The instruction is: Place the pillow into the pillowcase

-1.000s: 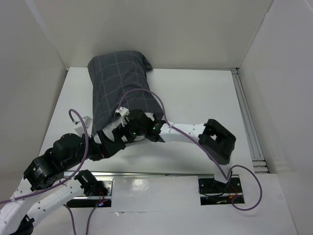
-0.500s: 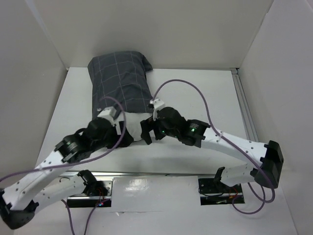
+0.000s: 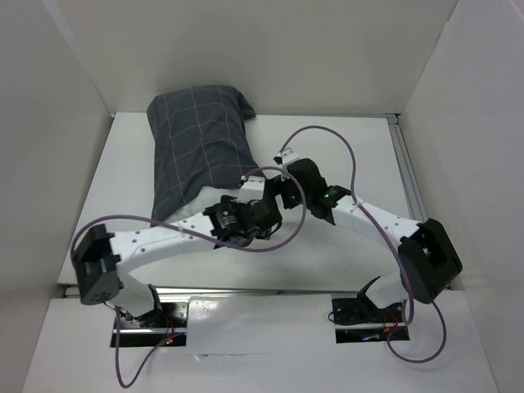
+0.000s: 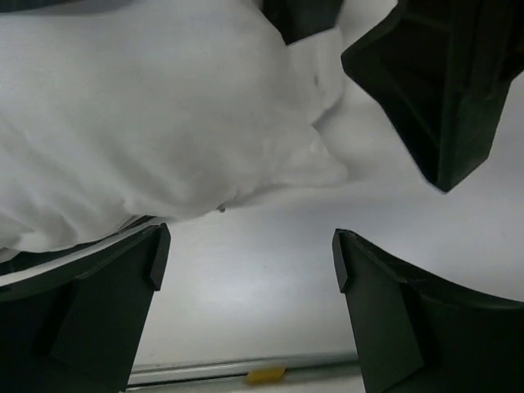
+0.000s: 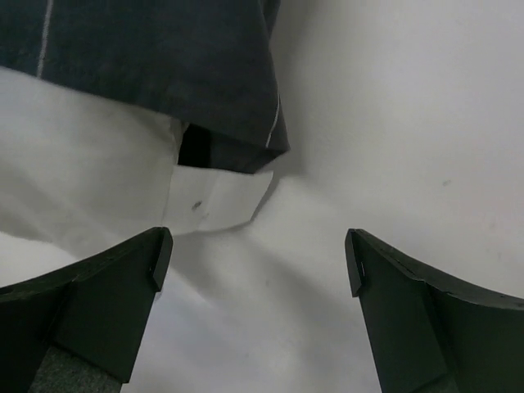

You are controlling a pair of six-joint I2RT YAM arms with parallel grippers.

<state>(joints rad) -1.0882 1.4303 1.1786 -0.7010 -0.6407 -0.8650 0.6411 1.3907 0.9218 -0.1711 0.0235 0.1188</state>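
Note:
The dark grey checked pillowcase [image 3: 196, 147] lies at the back left of the table, stuffed full. In the right wrist view its open hem [image 5: 205, 106] hangs over the white pillow [image 5: 74, 172], and a white tag [image 5: 217, 201] pokes out below the hem. The left wrist view shows the pillow's bare end [image 4: 147, 123]. My left gripper [image 3: 260, 211] [image 4: 250, 262] stands open just off that end, nothing between its fingers. My right gripper [image 3: 280, 190] [image 5: 258, 262] is open over the table beside the hem's corner. In the top view the arms hide the pillow's end.
White walls close the table at the back and on both sides. A metal rail [image 3: 413, 196] runs along the right edge, another [image 3: 246, 291] along the near edge by the arm bases. Purple cables [image 3: 327, 135] loop above both wrists. The right gripper's finger [image 4: 442, 90] shows close by in the left wrist view.
The left arm has swung from the left side out to the right along the pillowcase's near end. The right arm has drawn back to the right, past the hem's corner.

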